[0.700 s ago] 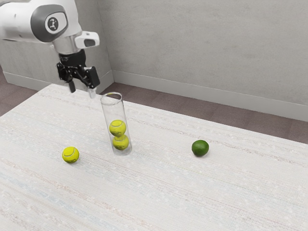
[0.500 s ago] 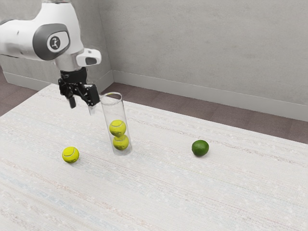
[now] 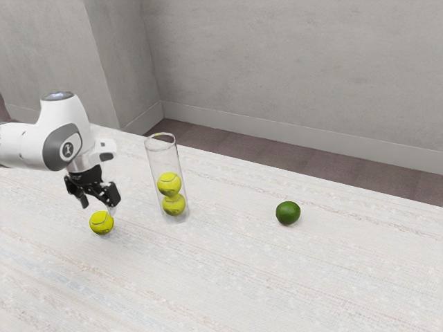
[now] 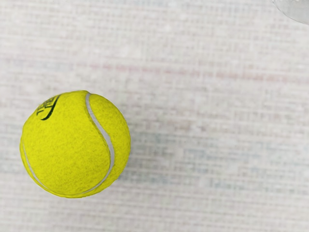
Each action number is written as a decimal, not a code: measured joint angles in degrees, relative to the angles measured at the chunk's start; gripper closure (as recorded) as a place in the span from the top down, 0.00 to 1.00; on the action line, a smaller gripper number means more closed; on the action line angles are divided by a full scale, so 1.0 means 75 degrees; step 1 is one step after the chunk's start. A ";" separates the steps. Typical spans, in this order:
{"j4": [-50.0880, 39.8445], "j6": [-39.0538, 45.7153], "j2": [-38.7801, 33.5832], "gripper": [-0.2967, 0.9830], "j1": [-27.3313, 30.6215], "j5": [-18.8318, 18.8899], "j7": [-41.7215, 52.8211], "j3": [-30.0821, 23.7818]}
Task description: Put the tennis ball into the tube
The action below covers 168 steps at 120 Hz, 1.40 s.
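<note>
Black gripper (image 3: 97,207) hovers right over the loose tennis ball (image 3: 102,223), fingers (image 3: 111,198) apart, with two balls (image 3: 169,184) stacked inside the tube (image 3: 158,158)!

The off-white, faintly striped table (image 3: 242,277) there holds a round yellow tennis ball (image 3: 101,223), a clear cylindrical tube (image 3: 158,160) and a rounded dark-green fruit (image 3: 288,213).

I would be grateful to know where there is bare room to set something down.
One free patch lies between the tube and the green fruit; another runs from the fruit to the exterior view's right edge, and a third along its lower edge. It is crowded at the loose tennis ball, with the gripper just above.
</note>
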 joint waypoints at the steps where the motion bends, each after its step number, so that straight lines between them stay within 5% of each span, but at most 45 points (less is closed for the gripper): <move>1: -0.0003 0.0055 0.0032 0.77 0.0023 0.0016 0.0008 0.0000; 74: 0.0498 0.1751 0.1925 0.77 0.0402 0.0262 0.0392 0.0231; 114: 0.0521 0.1858 0.2060 0.57 0.0399 0.0265 0.0502 0.0225; 132: 0.0495 0.1654 0.1641 0.55 0.0390 0.0243 0.0522 0.0206; 152: 0.0519 0.0733 -0.0025 0.53 0.0353 0.0085 0.0483 0.0034; 168: 0.1565 -0.0375 -0.0512 0.53 0.0437 0.0048 0.0331 -0.0322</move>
